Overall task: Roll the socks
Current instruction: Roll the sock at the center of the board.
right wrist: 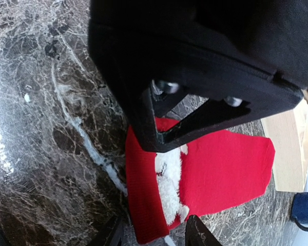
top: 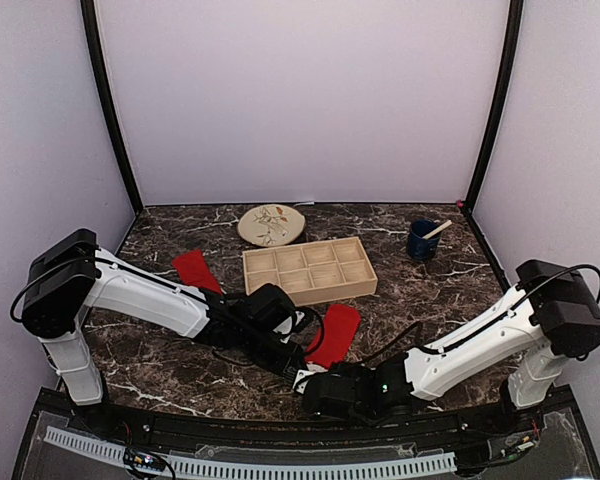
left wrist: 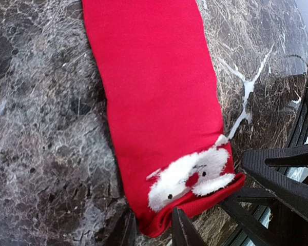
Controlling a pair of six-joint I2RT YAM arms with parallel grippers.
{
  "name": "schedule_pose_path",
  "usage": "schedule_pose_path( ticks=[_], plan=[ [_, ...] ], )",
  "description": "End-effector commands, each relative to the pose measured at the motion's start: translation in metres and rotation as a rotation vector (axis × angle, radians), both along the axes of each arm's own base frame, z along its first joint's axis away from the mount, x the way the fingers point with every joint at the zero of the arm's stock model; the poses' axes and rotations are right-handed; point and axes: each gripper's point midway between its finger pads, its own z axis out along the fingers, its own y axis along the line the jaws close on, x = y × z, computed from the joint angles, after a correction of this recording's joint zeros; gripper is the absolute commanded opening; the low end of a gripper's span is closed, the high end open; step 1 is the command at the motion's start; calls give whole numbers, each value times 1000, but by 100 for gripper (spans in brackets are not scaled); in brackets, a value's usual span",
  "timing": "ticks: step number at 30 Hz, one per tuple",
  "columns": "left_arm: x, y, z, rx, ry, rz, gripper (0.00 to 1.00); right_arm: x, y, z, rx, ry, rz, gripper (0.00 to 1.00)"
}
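One red sock [top: 335, 333] lies flat in front of the tray, and its near end bears a white fluffy Santa patch [left wrist: 190, 177]. My left gripper [left wrist: 153, 230] is at that near end, part open, its fingers straddling a corner of the folded cuff. My right gripper [right wrist: 155, 233] is open, its fingers straddling the other end of the same cuff [right wrist: 146, 195] down at the table. Seen from above, the left gripper [top: 292, 362] and right gripper [top: 313, 383] meet at this end. The second red sock [top: 196, 270] lies flat at the left, apart from both.
A wooden compartment tray [top: 310, 295] stands behind the sock, its corner showing in the right wrist view [right wrist: 287, 148]. A patterned plate [top: 271, 225] sits at the back, and a blue mug [top: 422, 241] with a stick in it stands at the back right.
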Motion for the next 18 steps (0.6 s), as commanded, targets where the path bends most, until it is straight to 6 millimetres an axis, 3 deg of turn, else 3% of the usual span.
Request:
schedule_pose_path(
  ticks=[1,18],
  plan=[
    [-16,17,-27,86,65,-24,26,4,1,-6,-16,-15,17,44],
    [-16,18,-28,79,80,-29,26,10,-1,-12,-68,-49,58,42]
  ],
)
